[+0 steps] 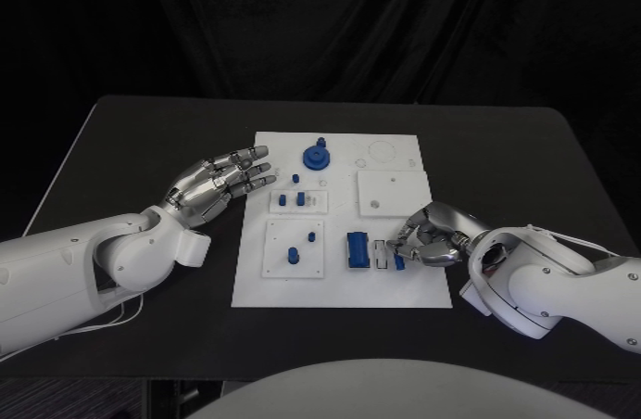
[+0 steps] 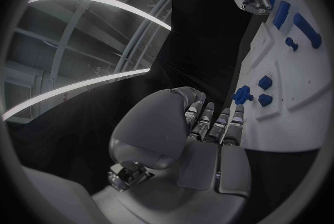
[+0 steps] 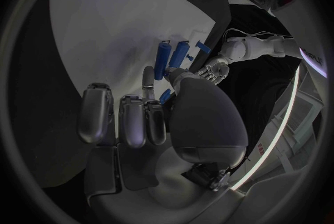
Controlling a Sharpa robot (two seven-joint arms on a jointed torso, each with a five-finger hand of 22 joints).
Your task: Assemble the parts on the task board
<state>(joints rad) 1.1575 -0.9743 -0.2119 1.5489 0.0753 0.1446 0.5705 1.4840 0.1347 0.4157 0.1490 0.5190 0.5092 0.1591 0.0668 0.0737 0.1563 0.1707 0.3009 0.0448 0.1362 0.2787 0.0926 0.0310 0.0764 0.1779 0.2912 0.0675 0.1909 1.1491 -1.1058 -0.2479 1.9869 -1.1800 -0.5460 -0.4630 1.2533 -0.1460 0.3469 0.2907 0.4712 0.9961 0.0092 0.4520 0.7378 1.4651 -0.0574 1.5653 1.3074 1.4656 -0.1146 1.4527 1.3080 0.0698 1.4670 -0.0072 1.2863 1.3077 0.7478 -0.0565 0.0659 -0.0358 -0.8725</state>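
the right hand [image 1: 425,238] curls low over the near right part of the task board [image 1: 401,289], fingers bunched beside a blue block [image 1: 358,249] (whether they pinch a small part is hidden, i cannot tell). the left hand [image 1: 220,183] hovers at the board's left edge, fingers spread and empty; a blue knob [image 1: 318,156] stands near the far edge.

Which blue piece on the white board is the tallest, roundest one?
The round blue knob-shaped part at the far end of the white task board, standing upright on a wide round base. The other blue parts are pegs or blocks.

Black table [image 1: 147,132] before a dark curtain [image 1: 320,30] backdrop
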